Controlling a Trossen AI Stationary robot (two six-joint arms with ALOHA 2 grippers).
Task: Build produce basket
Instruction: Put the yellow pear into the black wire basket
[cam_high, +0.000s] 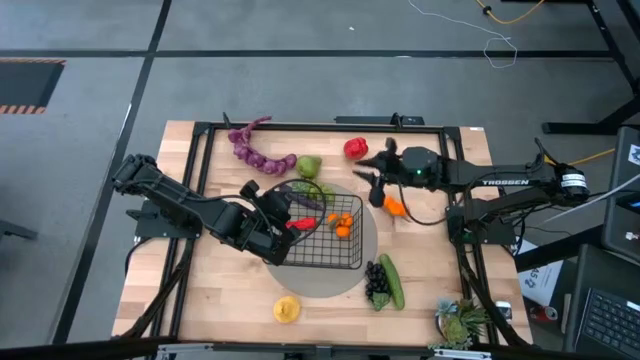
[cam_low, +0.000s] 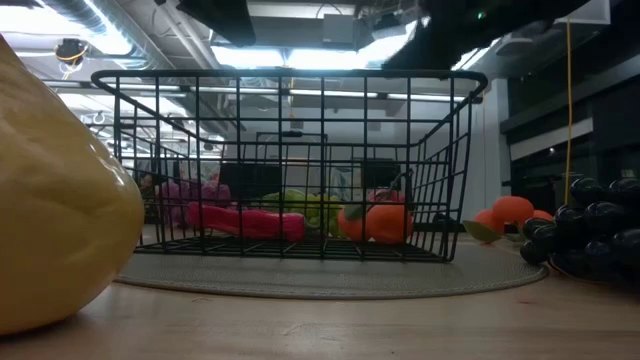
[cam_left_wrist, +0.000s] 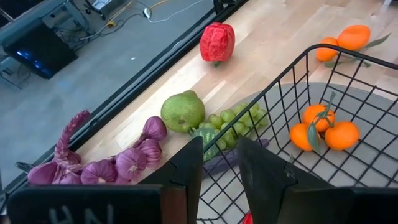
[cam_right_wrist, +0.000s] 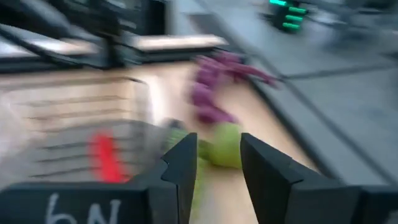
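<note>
Black wire forms the basket (cam_high: 325, 232), which stands on a round grey mat (cam_high: 352, 285) at the middle of the wooden table (cam_high: 230, 300); inside it lie a red chili (cam_high: 301, 224) and a cluster of small oranges (cam_high: 343, 225); in the low view the chili (cam_low: 245, 220) lies on the basket floor with the oranges (cam_low: 378, 222) beside it.

The left gripper (cam_high: 276, 213) sits at the basket's left rim, its jaws set a little apart over the wire edge with nothing visibly clamped between them; in the left wrist view the fingers (cam_left_wrist: 186, 171) frame the basket rim, with a green pear (cam_left_wrist: 183, 111), green grapes (cam_left_wrist: 233, 118) and a purple garlic string (cam_left_wrist: 99, 165) just beyond on the table; the left arm reaches in low from the table's left side, bent at the elbow.

The right gripper (cam_high: 373, 178) hovers beyond the basket's far right corner, jaws apart and empty; a red pepper (cam_high: 355, 149) lies near it and a cluster of oranges just beside it; the right arm stretches level across from the right edge.

Dark grapes (cam_high: 377, 283) and a cucumber (cam_high: 391, 280) lie touching at the mat's near right; a yellow pear (cam_high: 286, 309) lies near the front edge; a potted plant (cam_high: 460, 322) stands at the front right corner.
</note>
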